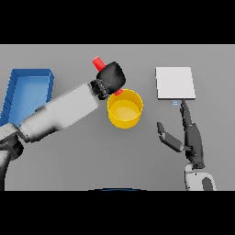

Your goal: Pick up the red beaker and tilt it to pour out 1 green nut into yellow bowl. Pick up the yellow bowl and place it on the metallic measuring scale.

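My left hand (111,76) is wrapped round the red beaker (97,62), fingers curled on it, beaker tipped hard over. One red end sticks out up-left of the hand, the other shows just at the back rim of the yellow bowl (125,109). Can't see a green nut anywhere: bowl floor looks plain yellow, and the beaker mouth is hidden by my hand.

Risks as I judge them:
- Overpour. Task wants 1 nut only. At this much tilt, more could slide out at once, and I can't see the mouth to check.
- Miss. The low end sits right at the rim, not over the bowl centre, so a nut could clip the rim and bounce onto the grey table (69,165).
- Bowl shove. Hand and forearm are close above the bowl's back-left edge; dropping lower could nudge it.

Room: the blue bin (27,92) is at far left, behind my left forearm, so pulling back along the arm line needs care near its wall. Bare table lies between bowl and metallic scale (174,82), giving the bowl a clear path rightward. My right hand (190,137) rests just below the scale, fingers straight and thumb spread, holding nothing. One fingertip nearly touches the scale's front edge, so it could bump the plate if it lifts carelessly.
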